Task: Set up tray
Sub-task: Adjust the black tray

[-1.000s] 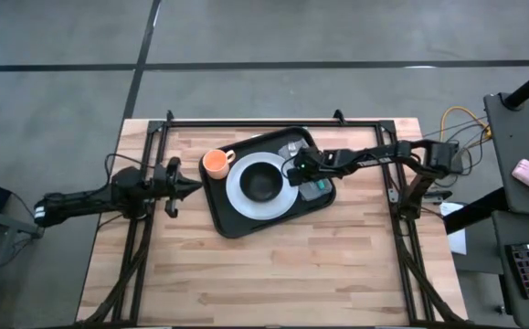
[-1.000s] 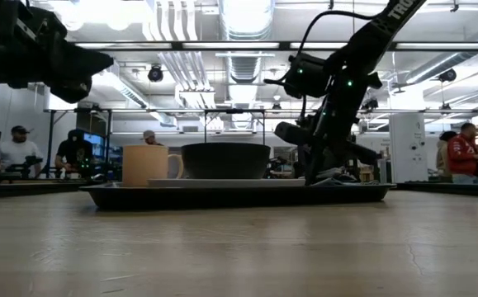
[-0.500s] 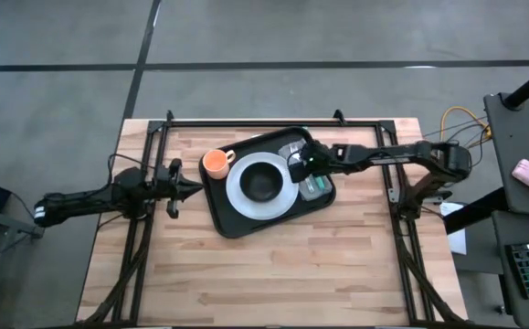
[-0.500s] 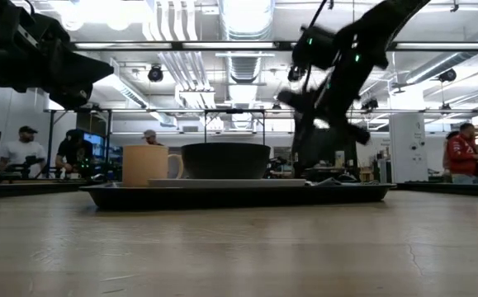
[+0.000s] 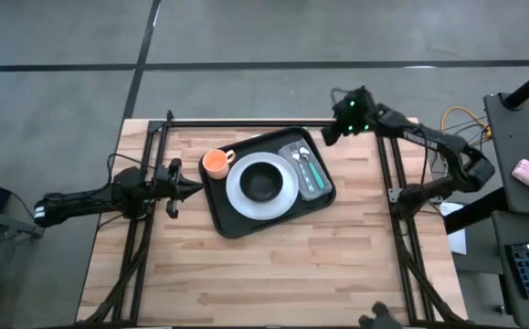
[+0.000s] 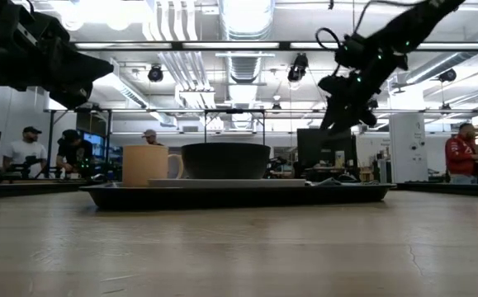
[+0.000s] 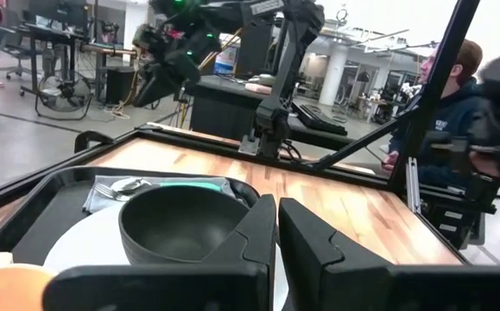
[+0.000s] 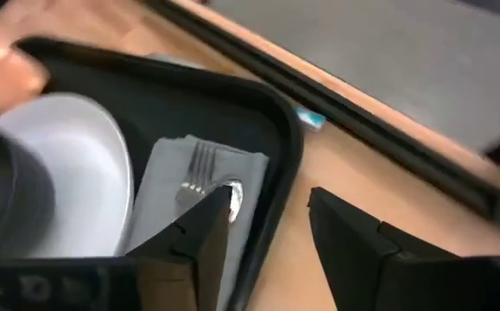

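Note:
The black tray point(image 5: 222, 217) lies askew on the wooden table. It bears a white plate point(image 5: 238, 194) with a dark bowl point(image 5: 262, 181), an orange cup point(image 5: 215, 163) and a grey folded cloth point(image 8: 174, 177). A fork point(image 8: 196, 175) and a spoon point(image 8: 233, 195) lie on the cloth. My right gripper point(image 8: 271, 231) hangs open above the table, beyond the tray's far right corner, with nothing between its fingers. My left gripper point(image 5: 191, 188) stays shut, level, just left of the tray.
A black metal frame point(image 5: 246, 122) runs along the table's far edge and down both sides. Bare wood point(image 5: 273, 274) stretches from the tray to the near edge. People sit and stand in the room behind the table.
My right gripper has risen off the grey cloth on the tray and swung toward the table's far right corner, turning as it went. The fork and spoon stay lying on the cloth.

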Robot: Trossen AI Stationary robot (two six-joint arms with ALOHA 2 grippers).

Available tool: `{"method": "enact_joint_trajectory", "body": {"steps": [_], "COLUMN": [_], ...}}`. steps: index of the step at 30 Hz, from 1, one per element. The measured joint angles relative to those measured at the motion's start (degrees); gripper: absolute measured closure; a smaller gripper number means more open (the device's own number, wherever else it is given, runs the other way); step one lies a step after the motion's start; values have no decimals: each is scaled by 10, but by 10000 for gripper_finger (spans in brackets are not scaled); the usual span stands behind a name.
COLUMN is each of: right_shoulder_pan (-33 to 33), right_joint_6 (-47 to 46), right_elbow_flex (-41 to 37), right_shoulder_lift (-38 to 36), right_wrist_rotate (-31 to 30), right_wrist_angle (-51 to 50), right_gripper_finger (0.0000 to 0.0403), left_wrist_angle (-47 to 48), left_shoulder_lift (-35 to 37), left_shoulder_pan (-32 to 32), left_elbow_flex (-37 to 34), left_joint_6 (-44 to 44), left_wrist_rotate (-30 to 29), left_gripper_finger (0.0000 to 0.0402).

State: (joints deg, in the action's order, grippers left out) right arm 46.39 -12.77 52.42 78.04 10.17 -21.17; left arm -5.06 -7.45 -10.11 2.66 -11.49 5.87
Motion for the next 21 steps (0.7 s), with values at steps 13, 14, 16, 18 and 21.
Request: {"method": "enact_joint_trajectory", "body": {"steps": [13,14,16,18,21], "right_shoulder_pan": [86,86,88,90,89], "right_joint_6": [350,363,371,372,400], "right_elbow_flex": [67,79,106,134,173], "right_shoulder_lift": [165,183,217,248,287], "right_wrist_rotate": [98,93,92,92,99], "right_wrist_angle": [36,36,36,36,31], "right_gripper_finger": [299,303,311,321,337], "left_wrist_angle": [1,1,1,1,1], "left_shoulder_lift": [0,0,0,0,0], "left_shoulder_pan": [0,0,0,0,0], "left_elbow_flex": [0,0,0,0,0], "left_joint_6": [0,0,0,0,0], "left_wrist_rotate": [-1,-2,-3,-3,-3], "left_gripper_finger": [402,401,402,401,402]}}
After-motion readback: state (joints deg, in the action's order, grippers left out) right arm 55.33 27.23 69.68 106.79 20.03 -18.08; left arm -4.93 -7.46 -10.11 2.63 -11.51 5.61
